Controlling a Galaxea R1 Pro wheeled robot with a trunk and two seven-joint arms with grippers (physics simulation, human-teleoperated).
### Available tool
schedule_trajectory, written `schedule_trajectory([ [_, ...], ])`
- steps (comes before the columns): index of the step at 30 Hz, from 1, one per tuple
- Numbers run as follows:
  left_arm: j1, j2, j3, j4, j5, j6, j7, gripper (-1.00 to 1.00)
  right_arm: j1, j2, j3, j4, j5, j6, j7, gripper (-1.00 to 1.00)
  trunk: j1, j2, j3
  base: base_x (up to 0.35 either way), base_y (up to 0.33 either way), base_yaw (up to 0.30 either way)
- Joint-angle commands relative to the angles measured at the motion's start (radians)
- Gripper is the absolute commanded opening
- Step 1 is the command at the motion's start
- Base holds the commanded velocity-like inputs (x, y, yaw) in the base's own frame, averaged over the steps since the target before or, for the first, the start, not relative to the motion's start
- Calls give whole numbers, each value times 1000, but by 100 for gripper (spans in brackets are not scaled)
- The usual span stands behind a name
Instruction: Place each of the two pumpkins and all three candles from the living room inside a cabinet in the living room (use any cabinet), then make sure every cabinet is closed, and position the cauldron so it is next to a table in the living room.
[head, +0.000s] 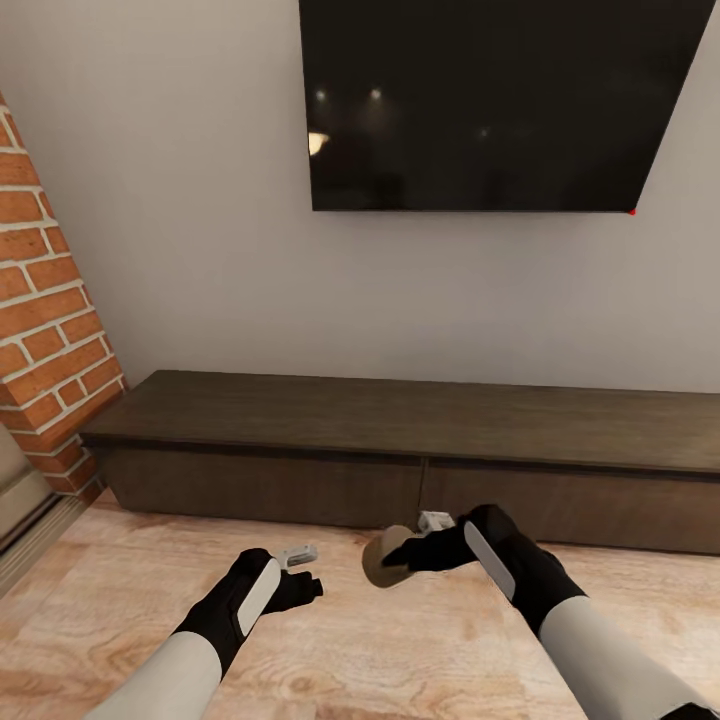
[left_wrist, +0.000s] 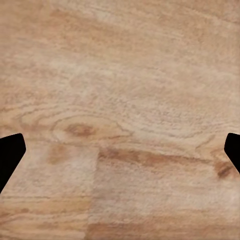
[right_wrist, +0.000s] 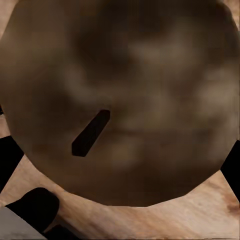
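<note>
The big black TV (head: 495, 100) hangs on the grey wall with the long dark-brown cabinet (head: 400, 415) running right under it, brick pillar (head: 50, 330) off to the left, wood floor (head: 400, 640) in front. Both drawer fronts of the cabinet look flush and closed, so nothing can go in yet. The right gripper (head: 400, 562) has 1 tan candle (head: 385, 558) clamped between its fingers, held low over the floor just in front of the cabinet; the right wrist view is looking straight at the candle top (right_wrist: 120, 100) with its little dark wick (right_wrist: 91, 133). The left gripper (head: 305, 580) hangs spread wide with nothing in it, only floorboards (left_wrist: 120, 100) between its 2 fingertips. What could go wrong, as a guess: the fronts have no handles, so the free left hand might struggle to get a drawer open, and if the right arm swings in early the candle could bump the closed front and slip out, then roll away since it's round. No brand, label or readable writing anywhere, just a tiny red dot at the TV's lower right corner.
</note>
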Motion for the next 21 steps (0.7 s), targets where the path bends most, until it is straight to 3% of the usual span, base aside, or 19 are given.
schedule_trajectory([
  [1, 0, 1, -4, -1, 10, 3, 9, 100, 0, -2, -1, -25, 3, 26, 18, -100, 0, 0, -1, 0, 0, 0],
  [3, 0, 1, -4, -1, 10, 4, 9, 100, 0, -4, -27, -116, -3, 103, 57, -100, 0, 0, -1, 0, 0, 0],
  [5, 0, 1, -3, -1, 11, 4, 9, 100, 0, -5, -49, -236, -20, 103, 85, -100, 0, 0, -1, 0, 0, 0],
  [6, 0, 1, -3, 0, 11, 3, 9, 100, 0, -6, -51, -249, -26, 103, 88, -100, 0, 0, -1, 0, 0, 0],
  [10, 0, -1, -4, 0, 12, 3, 9, 100, -2, -23, -56, -314, -115, 103, 119, -100, 0, 0, -1, 0, 0, 0],
  [12, 0, -1, -3, 0, 13, 3, 9, 100, -3, -40, -58, -346, -186, 103, 136, -100, 0, 0, -1, 0, 0, 0],
  [14, 1, -2, 15, -1, 14, 3, 9, 100, -7, -75, -59, -401, -313, 103, 150, -100, 0, 0, -1, 0, 0, 0],
  [18, 1, -4, 60, -2, 17, 2, 8, 100, -64, -127, -61, -436, -434, 103, 154, -100, 0, 0, -1, 0, 0, 0],
  [21, 1, -4, 78, -3, 21, -4, 7, 100, -109, -168, -62, -442, -478, 103, 155, -100, 0, 0, -1, 0, 0, 0],
])
